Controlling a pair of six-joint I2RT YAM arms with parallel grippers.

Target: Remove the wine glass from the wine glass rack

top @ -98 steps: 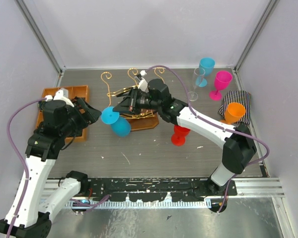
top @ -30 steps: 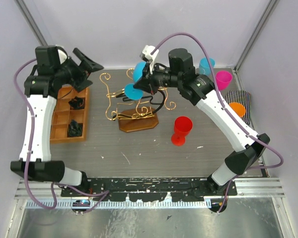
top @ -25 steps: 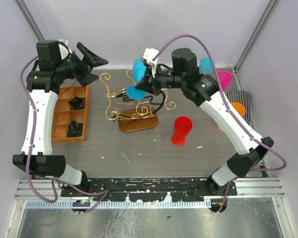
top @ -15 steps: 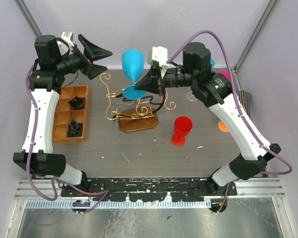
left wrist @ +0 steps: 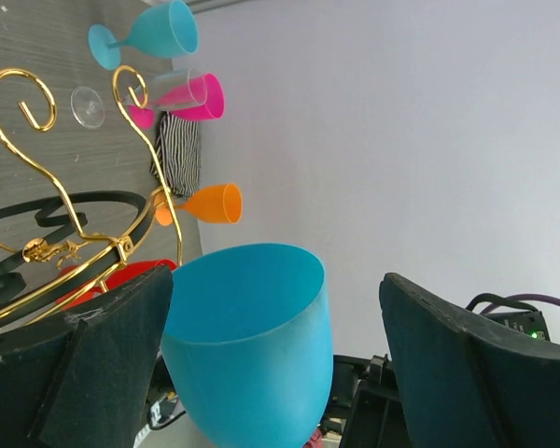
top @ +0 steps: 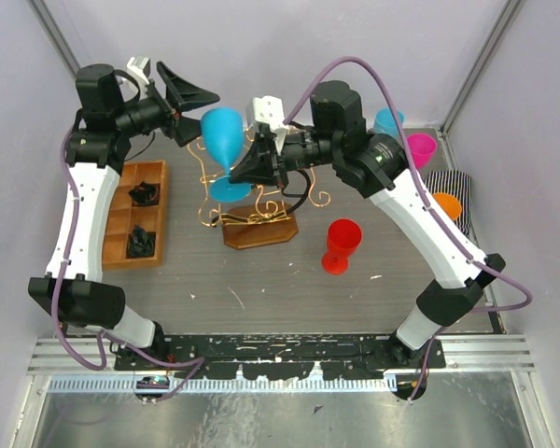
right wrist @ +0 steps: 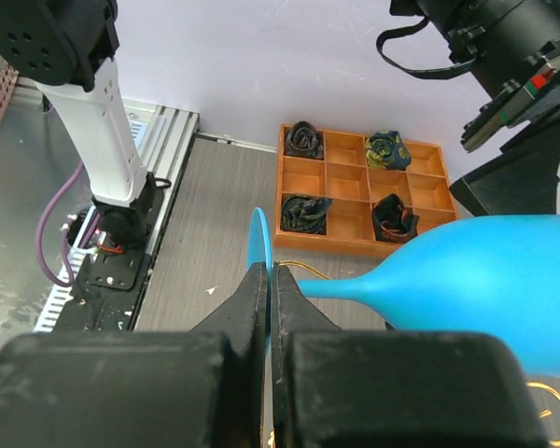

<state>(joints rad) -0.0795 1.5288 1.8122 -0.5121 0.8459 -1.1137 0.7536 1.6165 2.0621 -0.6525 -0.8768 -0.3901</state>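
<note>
From above, you're holding the wine glass point(top: 222, 137) up over the wine glass rack point(top: 258, 224). The right gripper point(top: 243, 171) is pinching its foot, and the left gripper point(top: 198, 114) is hanging spread just beside the bowl.

Left wrist: the fingers point(left wrist: 103, 364) are gaping wide either side of the blue bowl, gripping nothing.

Right wrist: the jaws are clamping tight on the thin foot, bowl jutting off to the right.

I'm reading this as the carry-away step, with the glass looking free of the wire. Next you're needing the left gripper to move in and close on the bowl, to take the glass over from the right.
</note>
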